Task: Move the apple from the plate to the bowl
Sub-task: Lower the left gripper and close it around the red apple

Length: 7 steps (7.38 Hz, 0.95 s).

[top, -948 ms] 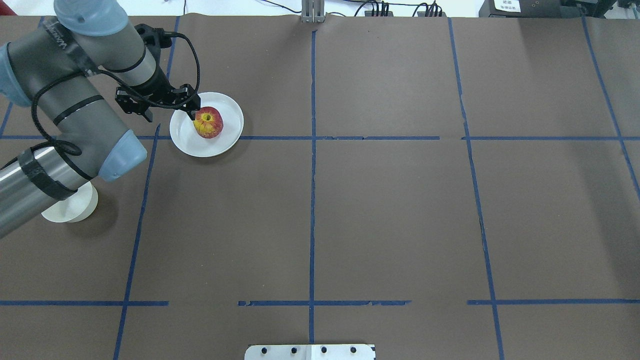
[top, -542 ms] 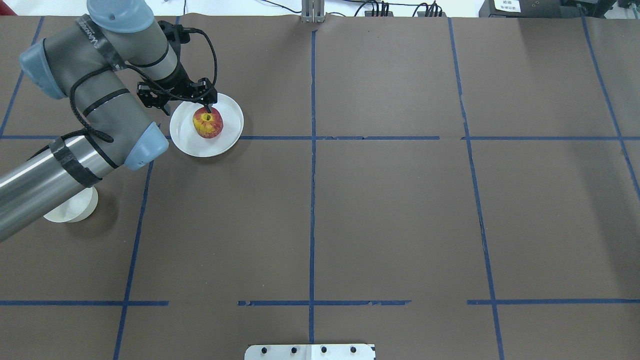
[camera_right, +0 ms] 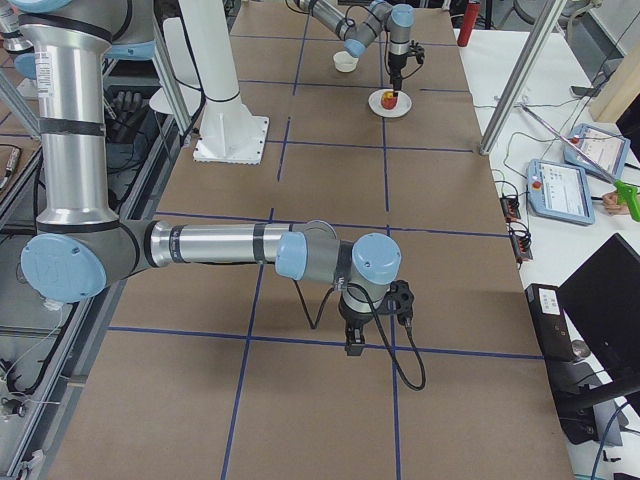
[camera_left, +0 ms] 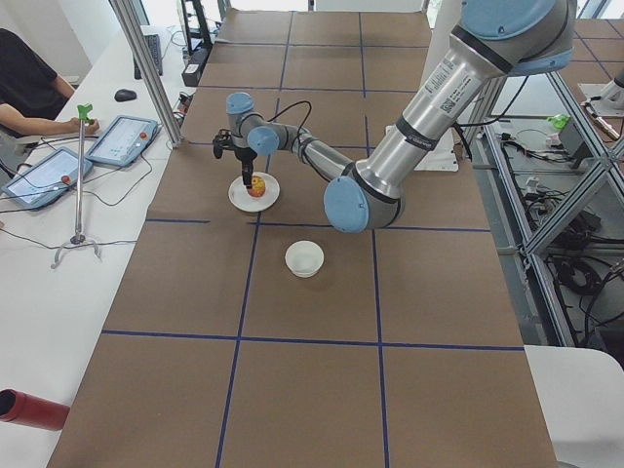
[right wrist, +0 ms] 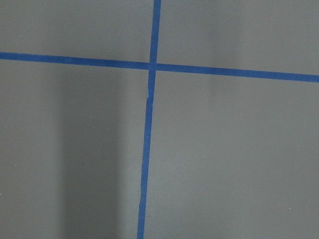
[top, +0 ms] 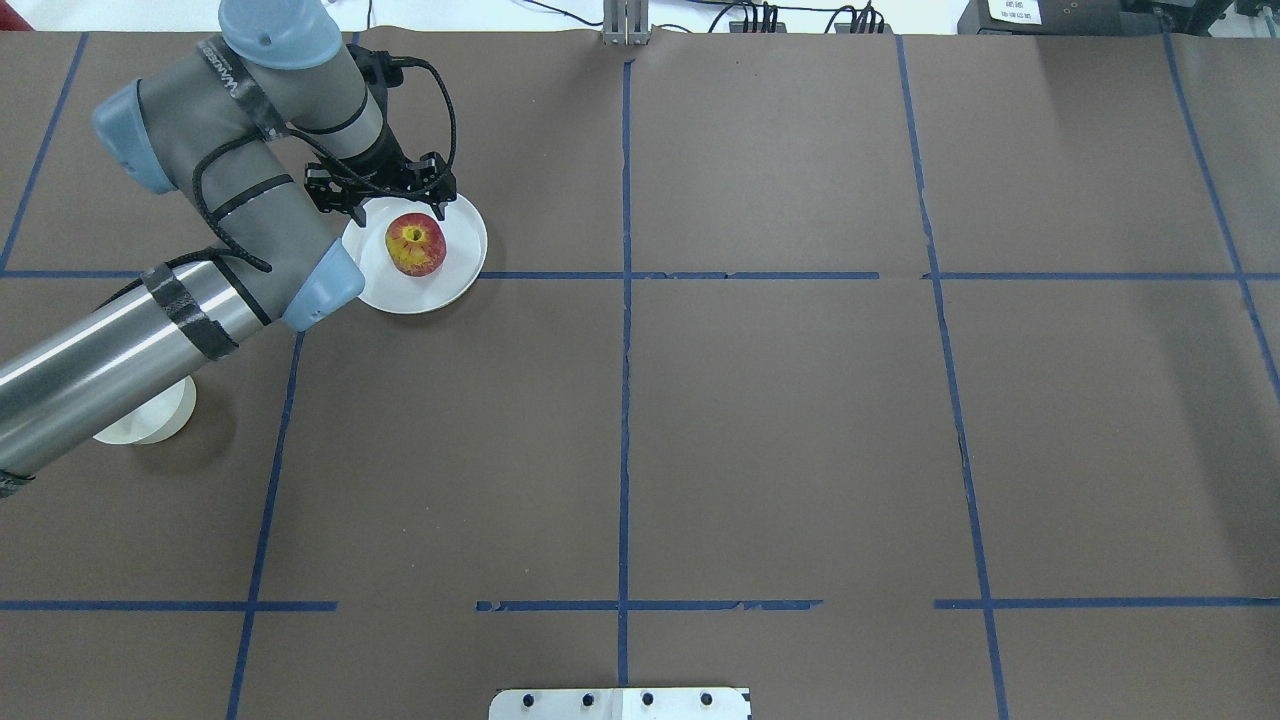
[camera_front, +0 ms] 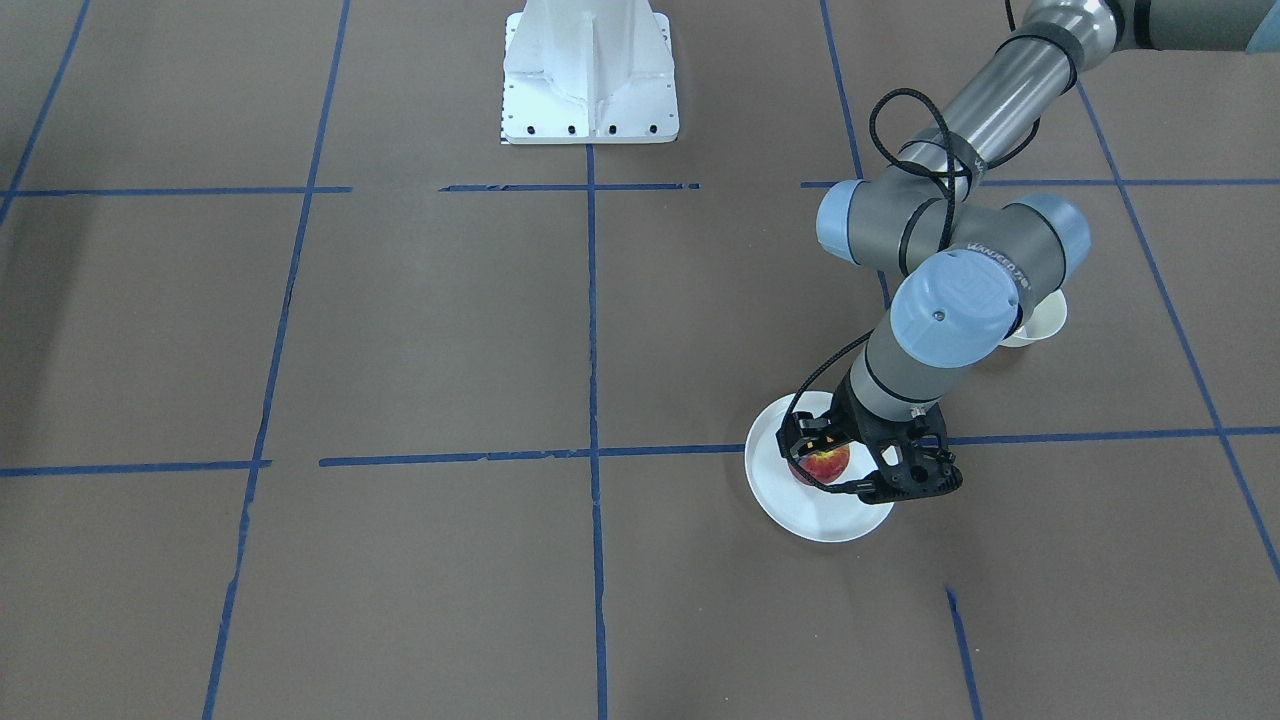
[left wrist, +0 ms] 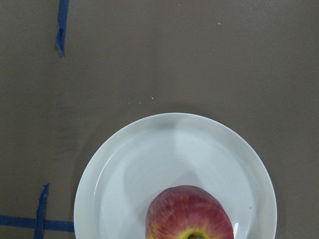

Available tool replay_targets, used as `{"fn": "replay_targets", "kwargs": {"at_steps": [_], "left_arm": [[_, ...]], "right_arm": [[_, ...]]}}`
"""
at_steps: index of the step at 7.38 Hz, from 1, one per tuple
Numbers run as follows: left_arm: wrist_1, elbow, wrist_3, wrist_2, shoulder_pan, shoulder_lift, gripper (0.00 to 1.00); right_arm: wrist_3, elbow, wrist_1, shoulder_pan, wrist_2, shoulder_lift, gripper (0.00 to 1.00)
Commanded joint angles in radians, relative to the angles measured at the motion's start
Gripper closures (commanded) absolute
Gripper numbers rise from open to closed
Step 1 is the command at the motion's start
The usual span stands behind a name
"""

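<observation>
My left pincer (top: 398,203), fingers apart, hangs over the far rim of the plate (top: 460,265) where the apple (top: 416,245) lies, the bowl (top: 150,425) well apart under my forearm (top: 100,350), brown blue-taped counter (top: 780,420) stretching wide rightward.

Small red apple (top: 416,245), yellow-green patch round the stem dimple, dimple facing up, resting on the plate (top: 455,278), slightly off-centre. The plate is flat, round and white, lying on the worktop (top: 780,420). Cream-white bowl (camera_left: 304,258), small and deep, stands upright, apart from the plate.
</observation>
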Motion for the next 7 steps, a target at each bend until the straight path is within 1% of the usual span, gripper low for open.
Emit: {"fn": "replay_targets", "kwargs": {"at_steps": [1, 2, 4, 6, 7], "left_arm": [[-0.032, 0.02, -0.021, 0.009, 0.023, 0.002, 0.0], [-0.041, 0.021, -0.022, 0.016, 0.032, 0.005, 0.0], [-0.101, 0.063, -0.053, 0.036, 0.049, 0.006, 0.0], [-0.104, 0.072, -0.052, 0.041, 0.049, 0.006, 0.0], [-0.104, 0.072, -0.052, 0.041, 0.048, 0.006, 0.21]], "right_arm": [[0.0, 0.0, 0.0, 0.0, 0.0, 0.0, 0.0], [0.0, 0.0, 0.0, 0.0, 0.0, 0.0, 0.0], [0.0, 0.0, 0.0, 0.0, 0.0, 0.0, 0.0], [0.0, 0.0, 0.0, 0.0, 0.0, 0.0, 0.0], [0.0, 0.0, 0.0, 0.0, 0.0, 0.0, 0.0]]}}
